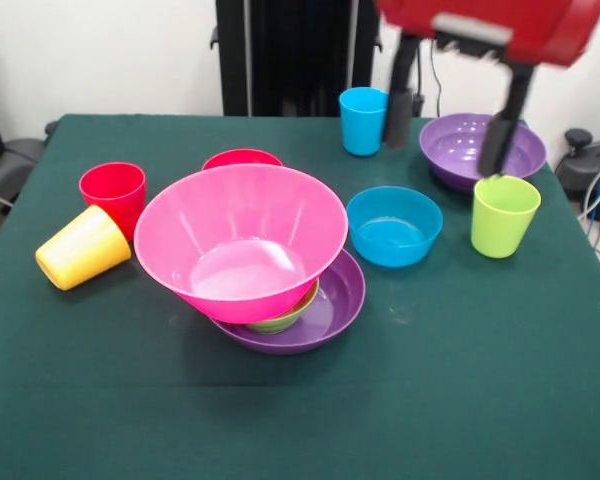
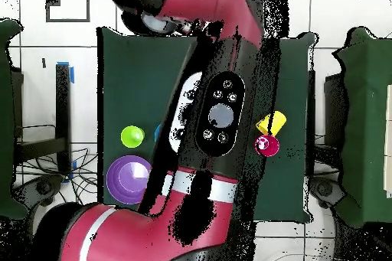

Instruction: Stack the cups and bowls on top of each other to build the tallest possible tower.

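Note:
My gripper (image 1: 448, 125) is open and empty, its fingers (image 1: 400, 108) wide apart at the back right. It hovers between the blue cup (image 1: 363, 120) and a purple bowl (image 1: 480, 150). The lime green cup (image 1: 504, 215) stands upright just in front of that bowl. The tower is the large pink bowl (image 1: 242, 240) resting tilted on the small green bowl (image 1: 285, 318), inside the second purple bowl (image 1: 335, 305). The small red bowl (image 1: 242, 157) sits behind it. The blue bowl (image 1: 393, 225) is to its right. The red cup (image 1: 113, 192) is upright, and the yellow cup (image 1: 82, 247) lies on its side at the left.
The green table (image 1: 460, 390) carries everything. In the overhead view my arm (image 2: 218, 120) hides the middle of the table. Only the lime green cup (image 2: 132, 135), a purple bowl (image 2: 128, 179), the yellow cup (image 2: 272, 122), the red cup (image 2: 266, 145) and a bit of something blue show beside it.

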Motion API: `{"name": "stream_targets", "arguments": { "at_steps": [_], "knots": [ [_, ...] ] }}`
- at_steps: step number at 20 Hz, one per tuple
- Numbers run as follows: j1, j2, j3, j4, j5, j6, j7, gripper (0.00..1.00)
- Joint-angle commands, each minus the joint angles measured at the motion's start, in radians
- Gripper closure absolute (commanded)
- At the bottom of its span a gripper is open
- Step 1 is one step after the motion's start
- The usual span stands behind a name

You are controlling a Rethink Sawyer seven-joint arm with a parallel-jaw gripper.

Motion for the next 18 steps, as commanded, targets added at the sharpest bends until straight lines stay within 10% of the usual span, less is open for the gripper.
{"name": "stream_targets", "arguments": {
  "at_steps": [1,10,18],
  "knots": [
    [0.042,-0.058,0.058,0.163,-0.01,0.002,0.192,0.0],
    [0.17,-0.337,0.081,0.766,-0.021,-0.347,0.131,0.0],
    [0.239,-0.394,0.102,1.05,-0.02,-0.538,0.143,0.0]
  ]
}}
